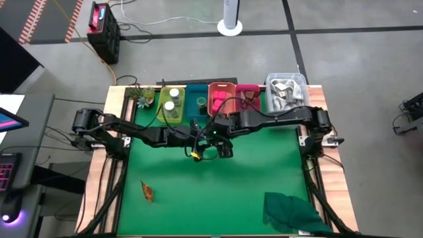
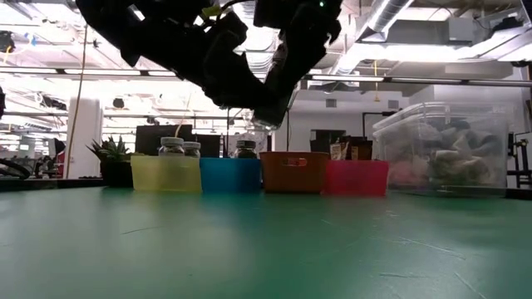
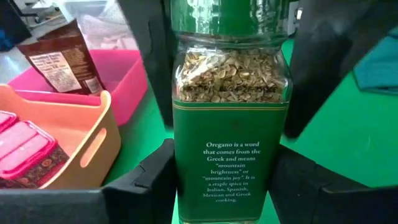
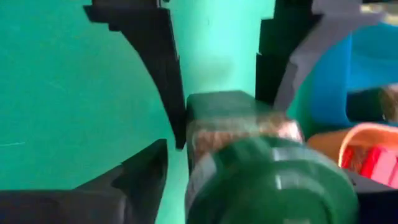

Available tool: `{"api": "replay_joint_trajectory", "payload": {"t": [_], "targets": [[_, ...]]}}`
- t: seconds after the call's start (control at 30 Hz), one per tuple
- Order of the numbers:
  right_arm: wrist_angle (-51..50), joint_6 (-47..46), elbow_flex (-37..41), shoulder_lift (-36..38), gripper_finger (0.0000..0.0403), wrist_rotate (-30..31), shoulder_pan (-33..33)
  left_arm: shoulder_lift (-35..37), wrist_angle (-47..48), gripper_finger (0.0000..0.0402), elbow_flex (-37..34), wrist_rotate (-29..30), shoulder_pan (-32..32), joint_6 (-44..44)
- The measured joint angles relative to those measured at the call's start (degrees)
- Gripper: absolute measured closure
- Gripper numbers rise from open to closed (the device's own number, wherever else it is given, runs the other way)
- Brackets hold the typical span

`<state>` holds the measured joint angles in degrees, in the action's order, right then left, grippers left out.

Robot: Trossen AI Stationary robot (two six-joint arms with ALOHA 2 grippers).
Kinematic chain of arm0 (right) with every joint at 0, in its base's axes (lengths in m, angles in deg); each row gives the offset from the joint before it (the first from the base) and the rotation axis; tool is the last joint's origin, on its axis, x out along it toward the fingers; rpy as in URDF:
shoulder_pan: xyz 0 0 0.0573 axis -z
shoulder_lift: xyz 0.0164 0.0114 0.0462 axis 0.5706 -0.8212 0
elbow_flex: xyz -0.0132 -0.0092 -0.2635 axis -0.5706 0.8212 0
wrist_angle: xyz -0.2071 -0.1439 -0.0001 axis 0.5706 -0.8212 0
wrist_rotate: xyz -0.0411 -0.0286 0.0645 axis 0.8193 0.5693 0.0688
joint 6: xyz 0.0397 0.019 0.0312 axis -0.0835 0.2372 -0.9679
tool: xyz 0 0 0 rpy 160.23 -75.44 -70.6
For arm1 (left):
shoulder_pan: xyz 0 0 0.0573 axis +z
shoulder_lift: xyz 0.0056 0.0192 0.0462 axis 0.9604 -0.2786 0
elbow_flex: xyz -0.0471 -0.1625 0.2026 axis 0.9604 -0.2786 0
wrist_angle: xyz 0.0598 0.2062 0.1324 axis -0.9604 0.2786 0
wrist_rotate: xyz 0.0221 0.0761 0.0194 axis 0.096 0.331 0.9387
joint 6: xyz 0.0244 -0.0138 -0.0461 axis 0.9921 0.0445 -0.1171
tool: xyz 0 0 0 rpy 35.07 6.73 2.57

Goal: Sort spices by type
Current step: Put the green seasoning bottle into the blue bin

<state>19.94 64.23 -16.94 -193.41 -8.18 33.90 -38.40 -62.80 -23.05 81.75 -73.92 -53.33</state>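
A green-labelled oregano jar (image 3: 221, 124) with a green cap (image 4: 273, 180) hangs in the air over the middle of the green mat. My left gripper (image 3: 221, 186) is shut on its lower body. My right gripper (image 4: 267, 186) is open, with its fingers on either side of the cap end; a strip of mat shows between one finger and the cap. A brown-orange piece (image 1: 147, 192) lies flat on the mat near the left near corner. White-capped jars (image 1: 173, 100) stand in the yellow bin, and pink-red packets (image 3: 25, 146) lie in the orange bin. My left gripper pinches the jar's lower body (image 3: 186, 180) between its two fingers (image 3: 146, 186), one on each side face, beside the label text. The fingers lie across the jar, and the arm reaches in from the table's left. The jar is lifted clear of the mat.
Along the far edge stand a yellow bin (image 1: 162, 109), a blue bin (image 1: 195, 92), an orange bin (image 1: 213, 89), a pink bin (image 1: 254, 89) and a clear tub (image 1: 285, 79). A small plant (image 1: 142, 98) stands left of them. A dark green cloth (image 1: 291, 211) lies near the right near corner.
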Motion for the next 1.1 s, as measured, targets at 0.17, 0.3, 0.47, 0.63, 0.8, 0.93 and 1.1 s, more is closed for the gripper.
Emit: {"api": "replay_joint_trajectory", "payload": {"t": [0.17, 0.3, 0.47, 0.63, 0.8, 0.93, 1.1], "targets": [[-5.7, -1.3, -2.3, 1.1, 0.0064, 1.7, -0.2, 0.0, 1.1, 0.021, -0.1, 0.3, 0.0, 0.0], [-9.5, -3.3, -2.3, 3.0, 0.006, 4.7, -0.8, 0.0, 1.6, 0.021, -0.1, 0.3, 0.0, 0.0], [-6.8, -6.0, 5.6, 7.0, 0.0066, 4.8, -0.7, 0.0, 1.4, 0.021, -0.2, 0.3, 0.0, -0.2], [10.1, -8.8, 22.4, 14.9, 0.0071, 5.0, -1.1, -0.1, 0.4, 0.021, -0.2, 0.5, -0.1, -0.2], [39.1, -10.5, 41.0, 20.9, 0.0072, 5.2, -2.0, -0.1, -3.8, 0.021, -0.2, 0.6, -1.0, 0.5], [60.0, -10.9, 51.1, 21.3, 0.0072, 5.2, -2.2, -0.1, -9.9, 0.021, -0.2, 0.6, -2.4, 3.2], [73.3, -9.6, 54.9, 21.3, 0.0072, 5.2, -2.1, -0.1, -15.6, 0.021, -0.2, 0.6, -3.0, 5.0]]}}
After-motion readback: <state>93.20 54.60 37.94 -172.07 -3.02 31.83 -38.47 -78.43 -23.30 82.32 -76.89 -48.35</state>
